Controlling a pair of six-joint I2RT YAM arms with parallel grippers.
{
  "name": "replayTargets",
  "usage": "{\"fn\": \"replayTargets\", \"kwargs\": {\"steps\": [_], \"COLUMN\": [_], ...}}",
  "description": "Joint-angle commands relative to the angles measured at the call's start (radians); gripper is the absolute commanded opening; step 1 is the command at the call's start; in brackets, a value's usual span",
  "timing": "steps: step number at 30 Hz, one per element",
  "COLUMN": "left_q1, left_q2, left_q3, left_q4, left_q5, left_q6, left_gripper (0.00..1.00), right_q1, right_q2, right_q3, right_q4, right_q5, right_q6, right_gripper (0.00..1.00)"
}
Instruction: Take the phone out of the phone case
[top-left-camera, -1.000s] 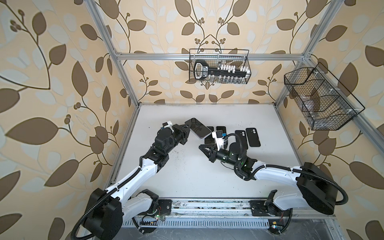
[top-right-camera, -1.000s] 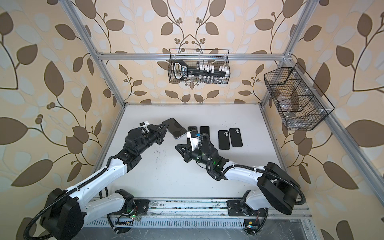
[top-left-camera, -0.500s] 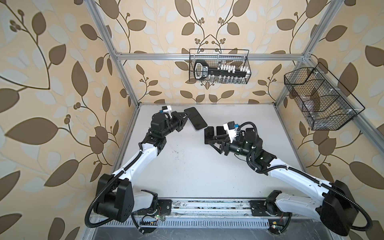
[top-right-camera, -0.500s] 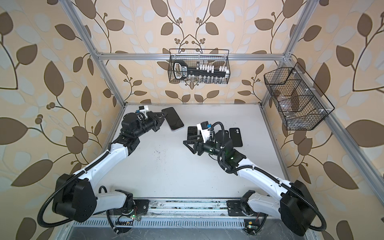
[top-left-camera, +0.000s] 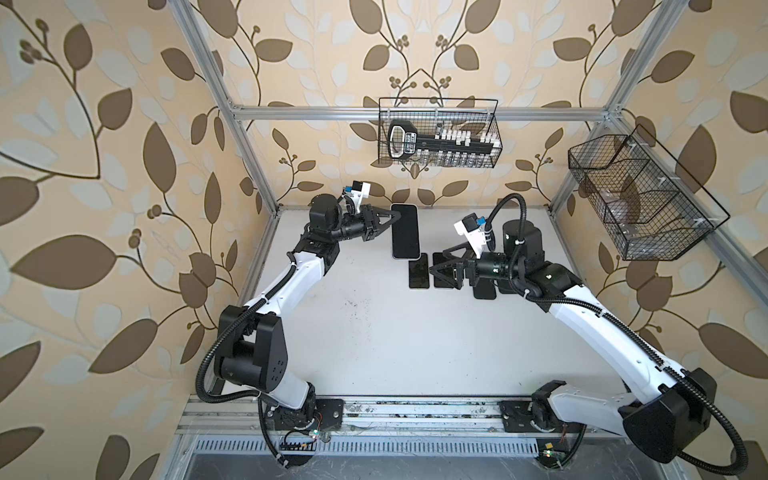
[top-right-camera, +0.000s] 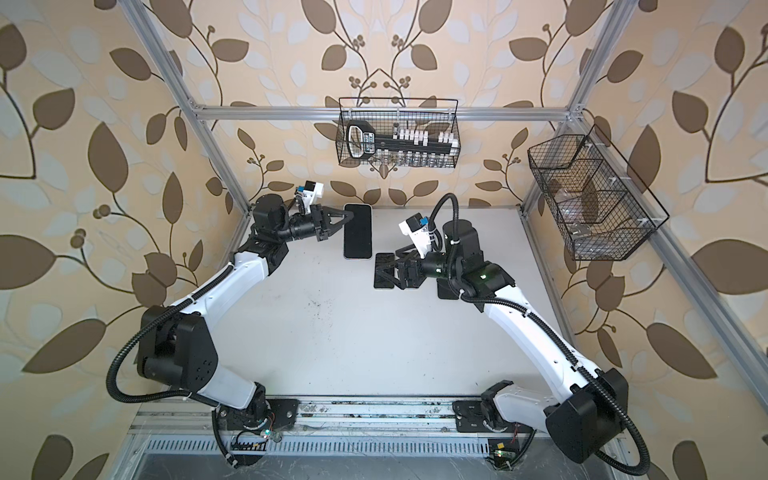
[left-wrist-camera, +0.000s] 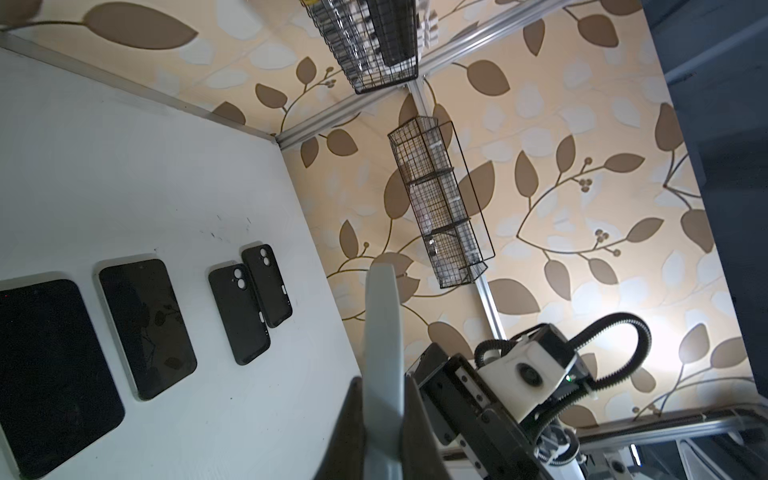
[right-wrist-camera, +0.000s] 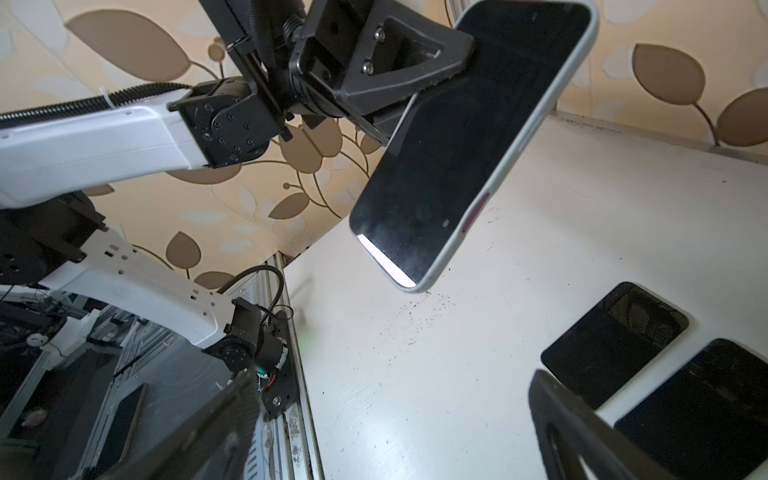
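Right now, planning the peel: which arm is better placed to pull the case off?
Likely right. The left claw is shut on the cased phone, held aloft; the right claw is open, empty, facing it.

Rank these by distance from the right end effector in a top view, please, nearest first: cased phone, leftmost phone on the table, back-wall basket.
1. Leftmost table phone: lying beside the right end effector.
2. Cased phone: raised, in the left end effector.
3. Back-wall basket: far back.

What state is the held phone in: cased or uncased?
Cased: a pale case rims the dark phone in the right wrist view.
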Motion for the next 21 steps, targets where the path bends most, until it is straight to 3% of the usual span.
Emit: {"fn": "replayTargets", "kwargs": {"steps": [1, 4, 11, 21], "left_q1": [0.009, 0.008, -0.021, -0.063], "left_q2": [-0.019, -0.026, -0.045, -0.067], "left_q3": [0.075, 0.076, 0.051, 0.027], "left_q4": [0.084, 0.092, 0.114, 0.131], "left_q5": [0.133, 0.153, 0.158, 0.14], "left_q6": [0.095, 0.109, 0.106, 0.097], "left_gripper": [0.0, 0.0, 0.0, 0.0], "right_q1": [-0.007, -0.004, 0.031, 0.073], "right_q2": [0.034, 0.052, 0.11, 0.18], "right_q3": [0.064, 0.07, 0.069, 0.117], "right_q4": [-0.196, -0.188, -0.126, -0.055], "right_q5": [-0.043, -0.056, -0.098, -0.137], "right_q6": [-0.131, -0.151, -0.156, -0.132], "right_gripper": [1.0, 0.98, 0.78, 0.62]}}
